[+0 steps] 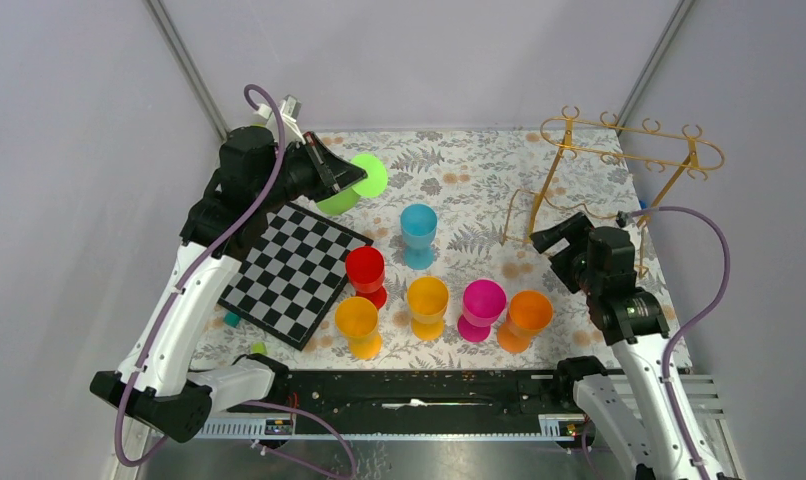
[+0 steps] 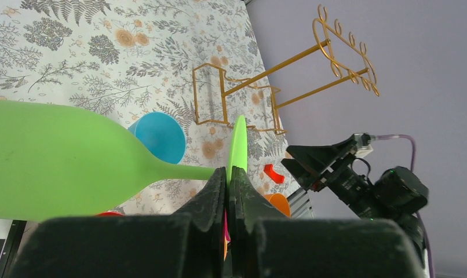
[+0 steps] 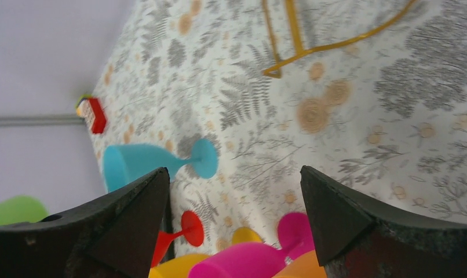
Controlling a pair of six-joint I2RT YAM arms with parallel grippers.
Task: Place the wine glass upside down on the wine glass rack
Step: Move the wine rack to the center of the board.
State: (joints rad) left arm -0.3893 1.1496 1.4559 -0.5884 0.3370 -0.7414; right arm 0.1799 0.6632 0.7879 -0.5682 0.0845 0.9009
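Glasses total seven: one green wine glass [image 1: 371, 175] held in the air, and six on the counter [image 1: 459, 165]. Those six are the blue glass [image 1: 417, 230], red glass [image 1: 365, 270], yellow-orange glass [image 1: 357, 320], yellow glass [image 1: 427, 300], magenta glass [image 1: 482, 303] and orange glass [image 1: 527, 315], all upright, mouths up, bunched near the middle front. One wine glass rack [image 1: 552, 172], one checkerboard [image 1: 294, 270], one small red block [image 3: 95, 114], two arms. Left hand [image 1: 354, 178] pinches the green stem just beside the foot, fingers [image 2: 211, 194] pressed nearly together on it. It holds the glass off the counter at the far left, just past the checkerboard's far corner. Glass is neither upright nor inverted: it lies roughly on its side, tilted, bowl toward the left arm and foot toward the rack side. In the left wrist view the long axis runs across the frame, with the bowl filling the left and the foot edge-on beyond the fingertips. Rack stands upright at the far right with its wire base on the counter. Its oval rail is on top, running left to right in the top view, hooks curled up. Rack and green glass are well apart. The blue glass stands on the counter roughly between them. Right hand [image 1: 544, 238] is spread wide, gripping nothing, and hangs just on the near side of the rack base.
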